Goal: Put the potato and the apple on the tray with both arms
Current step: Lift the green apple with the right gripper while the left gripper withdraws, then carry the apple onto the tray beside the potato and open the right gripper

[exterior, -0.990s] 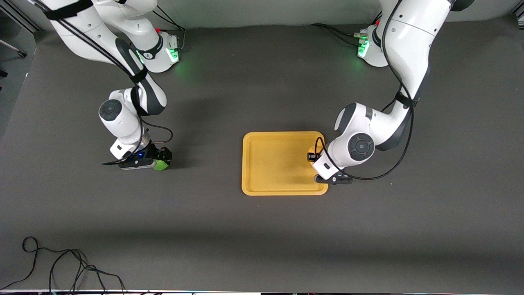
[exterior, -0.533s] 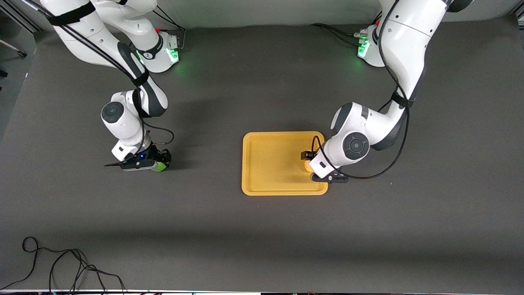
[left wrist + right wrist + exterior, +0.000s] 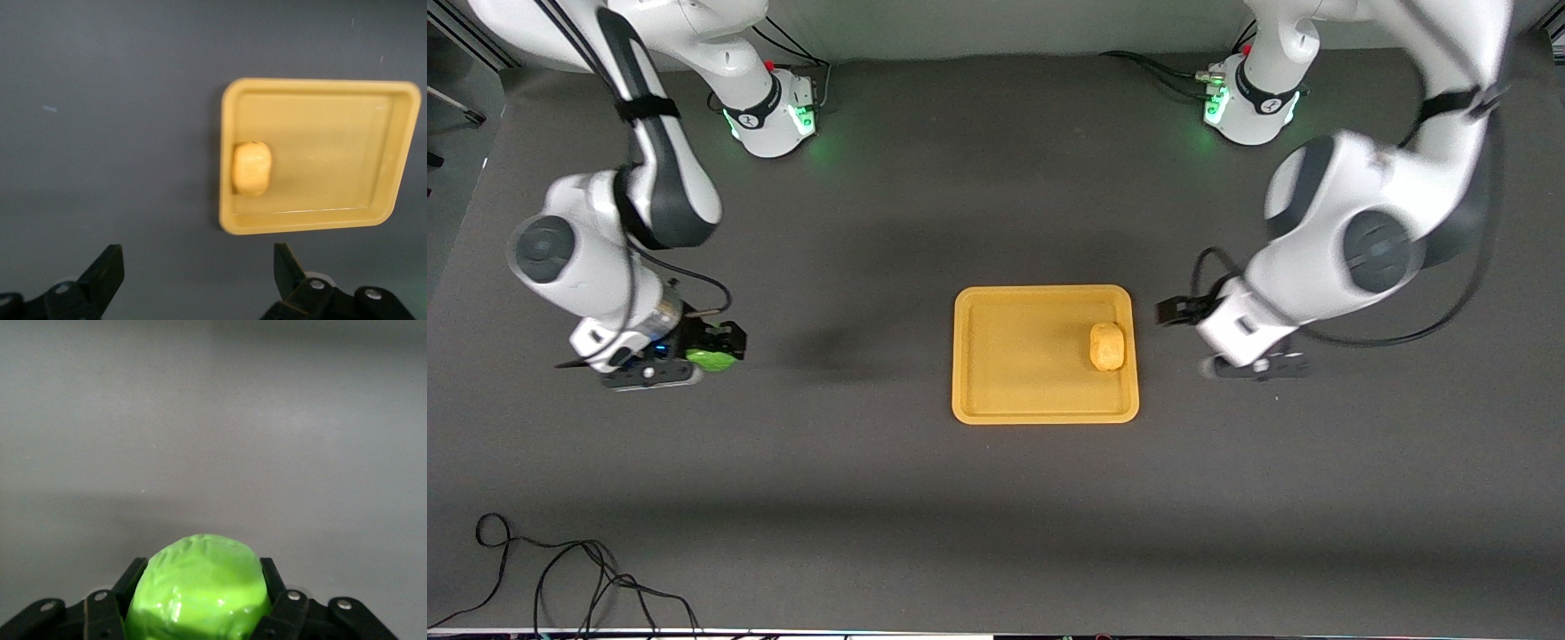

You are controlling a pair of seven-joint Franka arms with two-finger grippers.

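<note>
Apple [image 3: 711,359] sat clamped between the fingers of the right gripper [image 3: 713,348], which I saw raised over bare table [image 3: 871,498] toward the right arm's end, well apart from the tray [image 3: 1014,413]. In the right wrist view the green apple [image 3: 199,590] filled the space between the two black fingers [image 3: 285,603], pressed on both sides, with only grey tabletop past it. Near the middle of the table lay the yellow tray, flat, and I could see the potato [image 3: 1107,346] resting inside it, close to the rim at the left arm's end and roughly midway along that short side. The left wrist view showed the same: the potato [image 3: 252,167] lying on the tray floor just inside the rim [image 3: 225,200], touched by nothing. Past the tray, toward the left arm's end, the left gripper [image 3: 1232,342] hung over bare table beside the tray, and from its own camera I read its fingers [image 3: 105,273] as spread wide apart with nothing between them.
</note>
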